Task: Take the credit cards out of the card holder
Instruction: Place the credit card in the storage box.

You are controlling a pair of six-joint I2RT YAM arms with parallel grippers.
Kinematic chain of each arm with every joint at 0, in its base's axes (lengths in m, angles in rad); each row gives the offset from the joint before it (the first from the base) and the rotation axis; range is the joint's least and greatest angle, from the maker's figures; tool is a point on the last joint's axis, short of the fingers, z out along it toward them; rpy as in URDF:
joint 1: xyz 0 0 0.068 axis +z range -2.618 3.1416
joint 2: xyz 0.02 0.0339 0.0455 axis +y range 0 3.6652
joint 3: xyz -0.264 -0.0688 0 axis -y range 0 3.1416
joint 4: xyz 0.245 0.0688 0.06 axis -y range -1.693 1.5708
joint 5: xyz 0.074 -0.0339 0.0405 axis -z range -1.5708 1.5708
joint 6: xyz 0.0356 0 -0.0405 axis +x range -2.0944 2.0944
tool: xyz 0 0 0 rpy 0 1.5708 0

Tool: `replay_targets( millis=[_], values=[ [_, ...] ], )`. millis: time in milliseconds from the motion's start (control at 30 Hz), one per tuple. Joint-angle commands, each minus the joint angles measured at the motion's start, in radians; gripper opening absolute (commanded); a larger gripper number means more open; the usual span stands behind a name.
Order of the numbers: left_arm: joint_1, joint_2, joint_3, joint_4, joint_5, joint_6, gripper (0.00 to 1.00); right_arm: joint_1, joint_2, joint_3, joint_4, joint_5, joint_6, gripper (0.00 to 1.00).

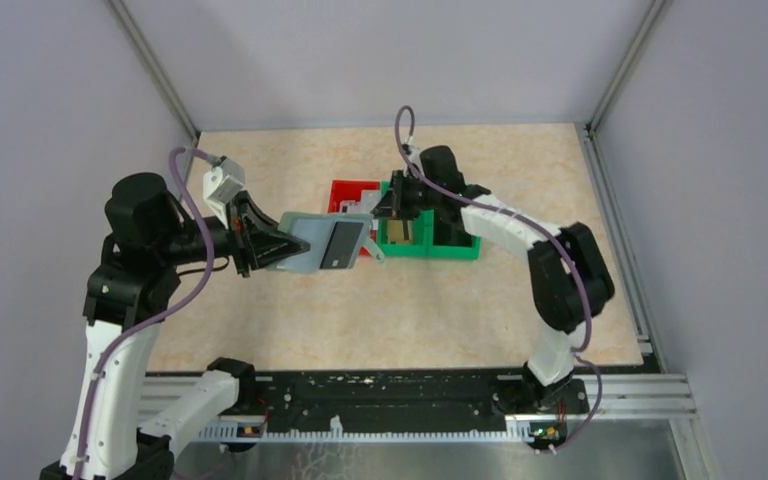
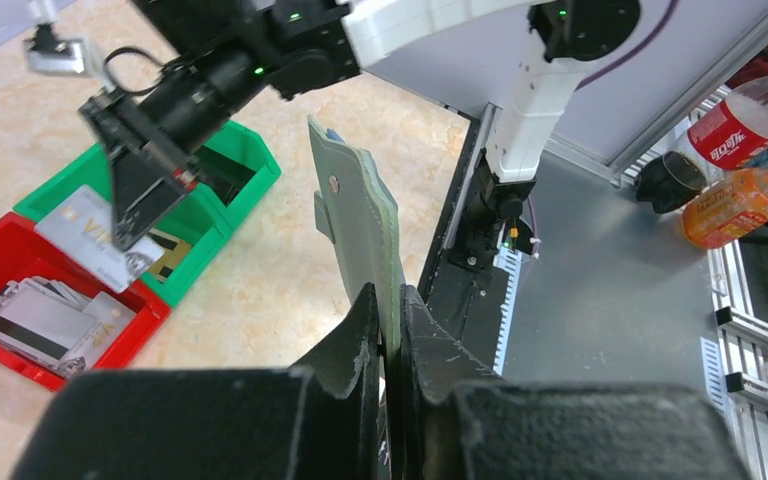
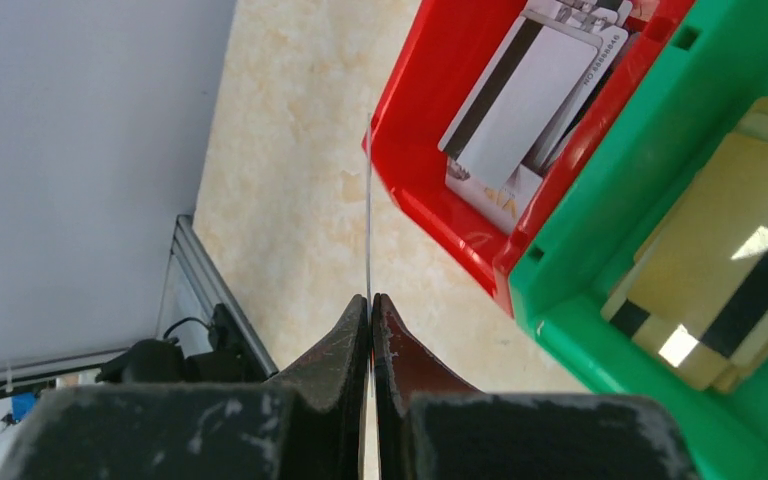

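Observation:
My left gripper [image 1: 278,245] [image 2: 392,310] is shut on the edge of the pale grey-green card holder [image 1: 305,243] [image 2: 355,220] and holds it up in the air, left of the bins. A dark grey card [image 1: 339,245] sits in its inner pocket. My right gripper [image 1: 378,208] [image 3: 371,300] is shut on a thin silvery card [image 2: 75,222], seen edge-on in the right wrist view [image 3: 368,220]. It holds the card over the place where the red and green bins meet, apart from the holder.
A red bin [image 1: 345,190] [image 3: 430,200] holds several pale striped cards [image 3: 520,100] [image 2: 35,320]. A green bin [image 1: 455,250] [image 3: 580,330] beside it holds beige striped cards [image 3: 720,270]. Bottles [image 2: 735,205] stand beyond the table's near rail.

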State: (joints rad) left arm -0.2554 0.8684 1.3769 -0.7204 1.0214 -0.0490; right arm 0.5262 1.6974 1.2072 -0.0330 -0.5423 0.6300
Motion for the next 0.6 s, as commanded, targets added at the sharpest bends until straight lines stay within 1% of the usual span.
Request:
replay_targets(
  millis=[0, 200, 333, 500, 533, 567],
  values=[
    [-0.001, -0.012, 0.013, -0.013, 0.026, 0.040, 0.00, 0.043, 0.134, 0.172, -0.024, 0.035, -0.031, 0.00],
    [-0.001, -0.017, 0.004, -0.020, 0.033, 0.077, 0.00, 0.081, 0.318, 0.346, -0.072, 0.046, -0.019, 0.00],
    [-0.001, -0.027, 0.002, -0.017, 0.034, 0.078, 0.00, 0.092, 0.388, 0.410, -0.080, 0.053, 0.005, 0.00],
    [-0.001, -0.040, -0.010, -0.003, 0.040, 0.076, 0.00, 0.109, 0.441, 0.474, -0.130, 0.106, -0.008, 0.00],
    [-0.001, -0.045, -0.014, 0.001, 0.040, 0.079, 0.00, 0.109, 0.449, 0.480, -0.135, 0.112, -0.002, 0.02],
    [-0.001, -0.050, -0.018, 0.008, 0.040, 0.081, 0.00, 0.108, 0.455, 0.486, -0.139, 0.118, -0.001, 0.05]
  ],
)
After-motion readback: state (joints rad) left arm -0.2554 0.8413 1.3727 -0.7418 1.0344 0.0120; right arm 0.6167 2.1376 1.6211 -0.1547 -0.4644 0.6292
